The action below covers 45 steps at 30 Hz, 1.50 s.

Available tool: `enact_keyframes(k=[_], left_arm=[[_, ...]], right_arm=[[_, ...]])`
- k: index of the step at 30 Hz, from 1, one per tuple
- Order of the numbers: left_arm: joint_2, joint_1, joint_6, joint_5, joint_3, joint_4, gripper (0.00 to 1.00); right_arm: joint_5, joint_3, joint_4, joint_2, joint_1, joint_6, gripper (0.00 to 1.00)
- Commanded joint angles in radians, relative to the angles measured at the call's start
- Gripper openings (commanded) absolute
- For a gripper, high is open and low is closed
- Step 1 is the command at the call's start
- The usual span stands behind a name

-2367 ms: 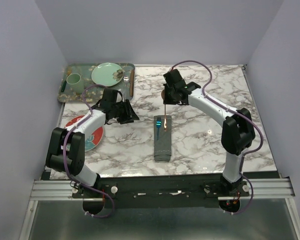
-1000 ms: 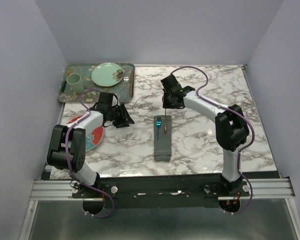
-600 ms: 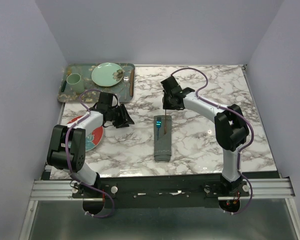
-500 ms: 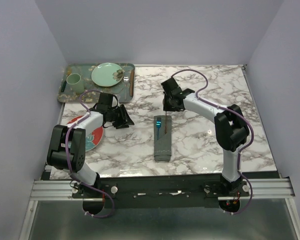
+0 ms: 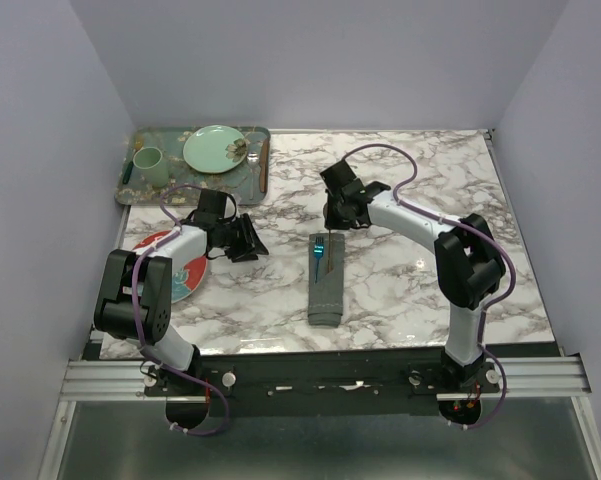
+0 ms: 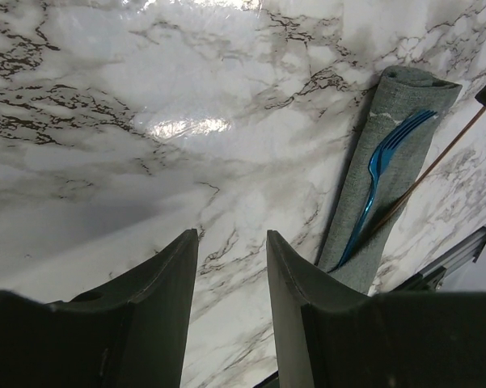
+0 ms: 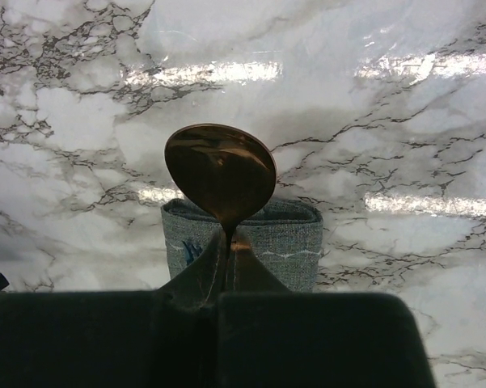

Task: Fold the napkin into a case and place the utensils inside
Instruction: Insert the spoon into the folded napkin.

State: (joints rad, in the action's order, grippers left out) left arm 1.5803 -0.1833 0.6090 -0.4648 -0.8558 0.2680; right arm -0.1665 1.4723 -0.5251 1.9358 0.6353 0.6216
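Marble table (image 5: 400, 270), two arms mounted at its near edge.

Left arm is bent over the left side. The left gripper (image 5: 248, 240) is low above bare marble, well left of the case. Jaws are about half apart with nothing between them, only tabletop seen through the gap in the wrist view (image 6: 232, 242).

Right arm reaches in from the right to the table's middle. The right gripper (image 5: 333, 218) sits just above the far end of the case, jaws fully pinched together on the spoon's neck (image 7: 230, 250).

Patterned green tray (image 5: 127, 178) is at the far left corner. Red and teal plate (image 5: 190, 275) lies near the left edge, partly under the left arm.

Case (image 5: 325, 295) is a long, narrow, dark grey folded cloth, lying flat at table centre, long axis running near to far (image 6: 396, 85) (image 7: 291, 234).

Pale green plate (image 5: 215, 147) and green cup (image 5: 147, 160) sit on the tray, with a brown-handled utensil (image 5: 264, 165) along its right side.

Blue fork (image 5: 319, 250) lies along the case, tines at the far end, handle tucked in lower down (image 6: 380, 166).

Copper spoon has its bowl (image 7: 220, 170) up past the fingertips. Its thin handle (image 6: 437, 158) slants down onto the case just right of the fork. Can't tell if its tip is inside.
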Motion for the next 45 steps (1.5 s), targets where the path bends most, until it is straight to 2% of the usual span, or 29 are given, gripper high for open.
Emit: enact_keyframes(k=[1,28,45], left_arm=[[-0.020,0.005,-0.009,-0.034,0.017,-0.041,0.48],[0.003,0.007,-0.022,-0.037,0.026,-0.046,0.47],[-0.002,0.007,-0.015,-0.037,0.049,-0.061,0.47]], right_arm=[[-0.011,-0.015,-0.052,-0.035,0.006,0.044,0.00],[0.061,-0.026,-0.173,-0.034,0.018,0.084,0.01],[0.101,-0.078,-0.173,-0.047,0.043,0.119,0.01]])
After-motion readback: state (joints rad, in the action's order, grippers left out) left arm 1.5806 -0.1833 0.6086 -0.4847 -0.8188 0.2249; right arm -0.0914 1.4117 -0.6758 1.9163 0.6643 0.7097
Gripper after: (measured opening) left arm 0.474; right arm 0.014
